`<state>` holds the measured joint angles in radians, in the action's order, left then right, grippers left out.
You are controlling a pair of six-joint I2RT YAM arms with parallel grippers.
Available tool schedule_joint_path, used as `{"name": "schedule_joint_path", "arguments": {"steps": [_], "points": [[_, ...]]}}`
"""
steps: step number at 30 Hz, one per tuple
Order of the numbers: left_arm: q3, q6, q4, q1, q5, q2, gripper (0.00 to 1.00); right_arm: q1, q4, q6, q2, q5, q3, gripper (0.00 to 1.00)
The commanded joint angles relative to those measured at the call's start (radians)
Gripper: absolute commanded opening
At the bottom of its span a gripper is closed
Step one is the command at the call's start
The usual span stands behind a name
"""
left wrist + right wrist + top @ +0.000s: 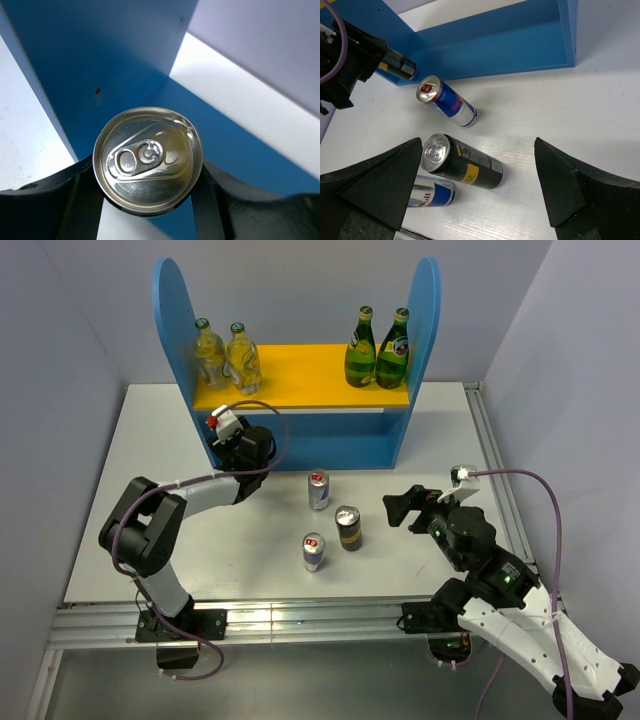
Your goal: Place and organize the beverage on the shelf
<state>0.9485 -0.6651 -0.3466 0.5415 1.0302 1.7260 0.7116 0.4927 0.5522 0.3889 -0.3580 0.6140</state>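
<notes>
The blue shelf has a yellow upper board. Two pale-yellow bottles stand on the board's left end. My left gripper is shut on a dark black-gold can at the left end of the shelf's lower level, beside the blue side panel; the right wrist view shows this can too. Two silver cans and a second dark can stand on the table in front of the shelf. My right gripper is open and empty, just right of them, with the dark can near its left finger.
Two green bottles stand on the right end of the yellow board. The white table has a metal rail along its right edge and another along the front. Grey walls close in on both sides.
</notes>
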Motion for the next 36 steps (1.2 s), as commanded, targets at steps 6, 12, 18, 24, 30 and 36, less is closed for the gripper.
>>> {"name": "schedule_joint_path", "arguments": {"steps": [6,12,18,24,30,36], "points": [[-0.206,0.179,0.044,0.021,-0.346,-0.198,0.0,0.011,-0.046,-0.009,-0.012,-0.022,-0.013,1.0],[-0.203,0.214,0.005,0.029,-0.317,-0.186,0.0,0.014,-0.043,-0.005,-0.028,-0.021,-0.014,1.0],[-0.146,0.263,-0.038,0.028,-0.272,-0.169,0.0,0.022,-0.039,0.0,-0.035,-0.03,-0.014,1.0],[-0.067,0.321,-0.055,-0.006,-0.242,-0.115,0.0,0.029,-0.043,-0.005,-0.033,-0.039,-0.014,1.0],[-0.036,0.329,-0.094,-0.052,-0.252,-0.053,0.0,0.028,-0.045,-0.006,-0.035,-0.035,-0.017,1.0],[0.004,0.309,-0.084,-0.078,-0.233,0.013,0.0,0.028,-0.048,-0.008,-0.025,-0.036,-0.016,1.0]]}}
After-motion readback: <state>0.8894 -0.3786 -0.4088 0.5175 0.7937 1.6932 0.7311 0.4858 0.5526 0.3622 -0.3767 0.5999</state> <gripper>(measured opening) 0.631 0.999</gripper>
